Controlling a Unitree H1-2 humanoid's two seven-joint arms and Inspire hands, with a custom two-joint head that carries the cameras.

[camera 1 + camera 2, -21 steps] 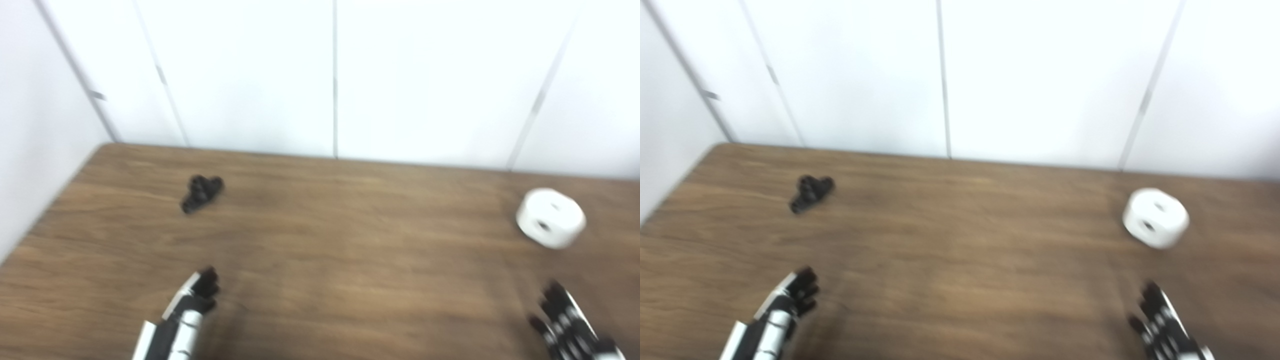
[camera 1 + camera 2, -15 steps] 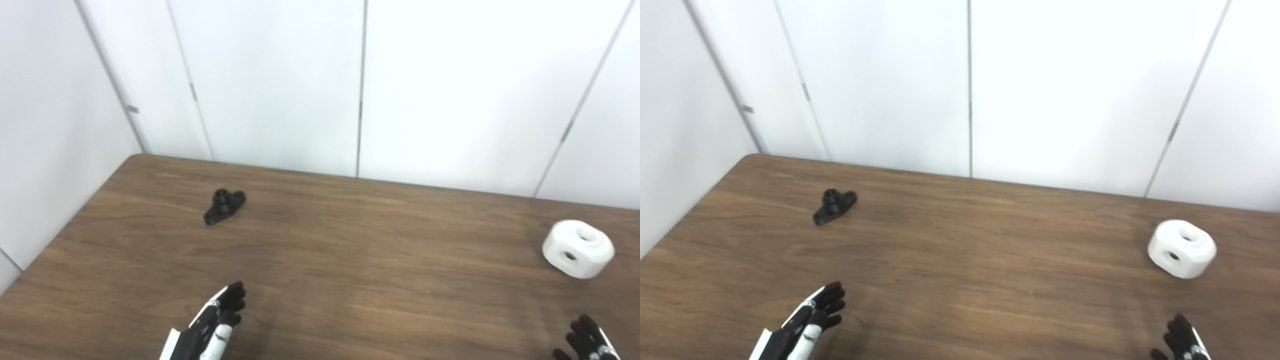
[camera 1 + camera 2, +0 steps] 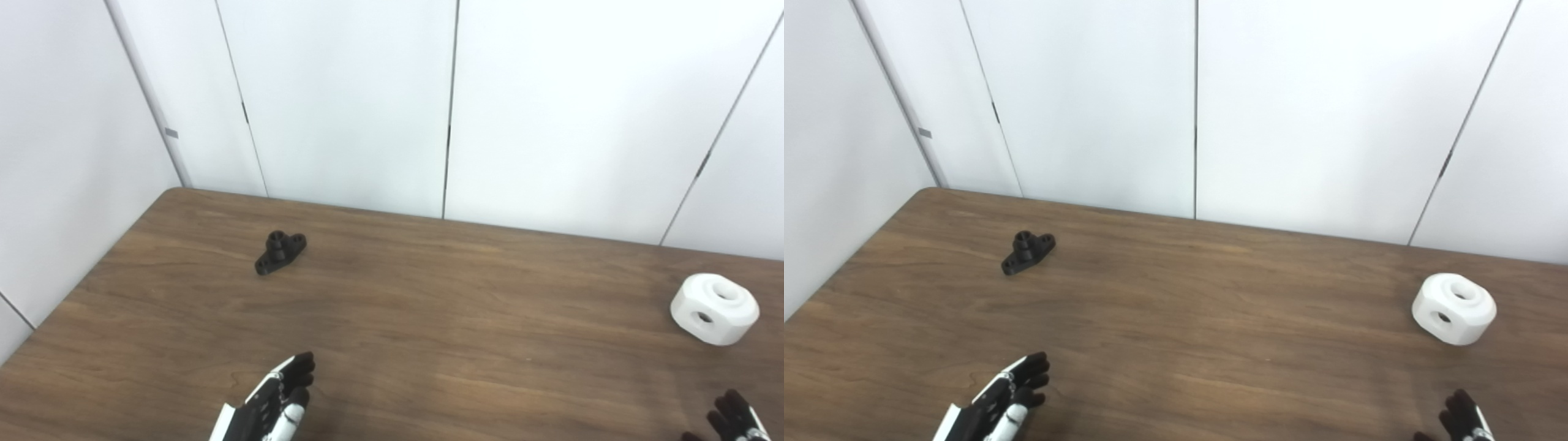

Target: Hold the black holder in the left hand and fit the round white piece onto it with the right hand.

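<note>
The black holder point(image 3: 280, 252) lies on the wooden table point(image 3: 429, 343) at the far left, also in the right eye view point(image 3: 1028, 252). The round white piece point(image 3: 715, 309) with a hole on top and one in its side sits at the right, also in the right eye view point(image 3: 1454, 308). My left hand point(image 3: 269, 404) is low at the near edge, well short of the holder, fingers stretched and holding nothing. Only the fingertips of my right hand point(image 3: 1461, 418) show at the bottom right, below the white piece, holding nothing.
White wall panels point(image 3: 447, 104) stand close behind the table's far edge and along its left side. The table's far left corner point(image 3: 174, 191) is rounded.
The whole picture has shifted: the camera tilted up and steadied, so both hands sit lower in frame. The holder and the white piece stay where they were on the table.
</note>
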